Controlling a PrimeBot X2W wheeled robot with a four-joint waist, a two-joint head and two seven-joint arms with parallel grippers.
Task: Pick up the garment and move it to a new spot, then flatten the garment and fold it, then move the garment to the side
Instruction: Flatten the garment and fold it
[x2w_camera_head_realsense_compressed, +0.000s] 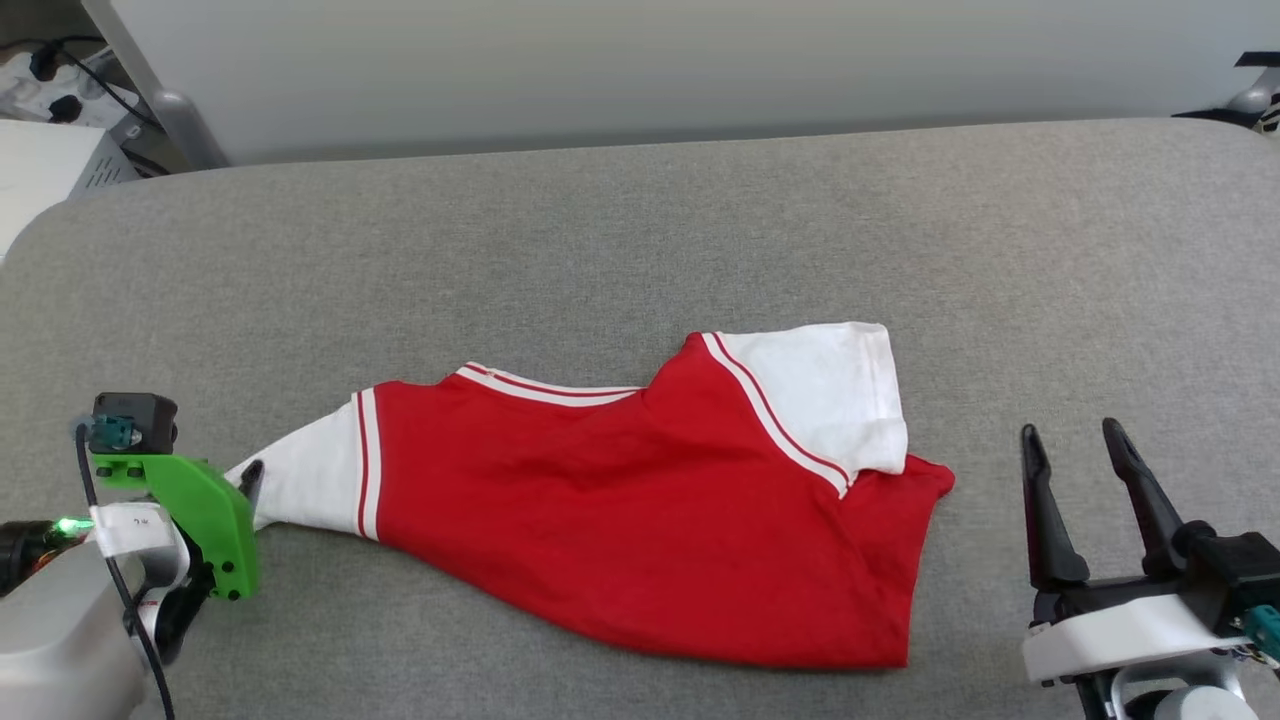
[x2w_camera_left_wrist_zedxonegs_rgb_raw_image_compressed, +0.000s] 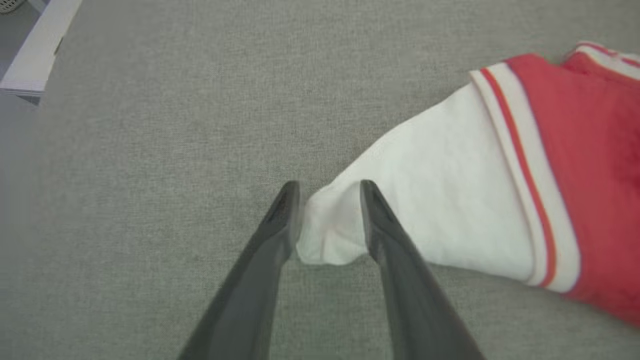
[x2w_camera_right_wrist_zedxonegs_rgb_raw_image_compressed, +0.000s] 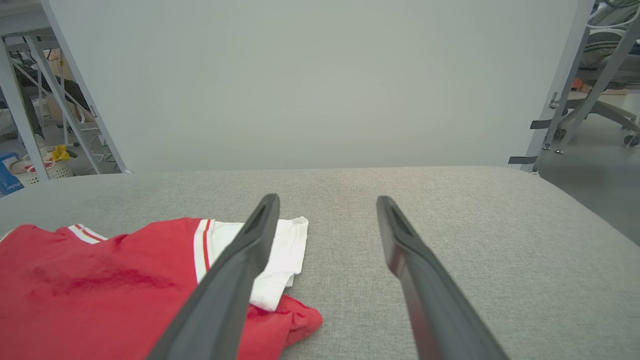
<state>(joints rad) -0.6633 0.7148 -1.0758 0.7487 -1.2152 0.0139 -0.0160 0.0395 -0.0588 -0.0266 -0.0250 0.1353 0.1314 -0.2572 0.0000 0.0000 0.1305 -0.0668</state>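
The garment (x2w_camera_head_realsense_compressed: 640, 510) lies at the lower centre of the head view on the grey desk (x2w_camera_head_realsense_compressed: 640, 250). Its long axis runs left to right, dipping slightly rightward. One white sleeve (x2w_camera_head_realsense_compressed: 300, 482) tapers toward the left edge; the other (x2w_camera_head_realsense_compressed: 830, 400) is folded at the upper right. The left claw (x2w_camera_left_wrist_zedxonegs_rgb_raw_image_compressed: 330, 187) is parted, with that left sleeve's tip between its fingers. The right claw (x2w_camera_head_realsense_compressed: 1072, 432) is spread wide and empty at the lower right, beside the garment.

Red, white-sleeved garment (x2w_camera_head_realsense_compressed: 640, 500), rumpled flat
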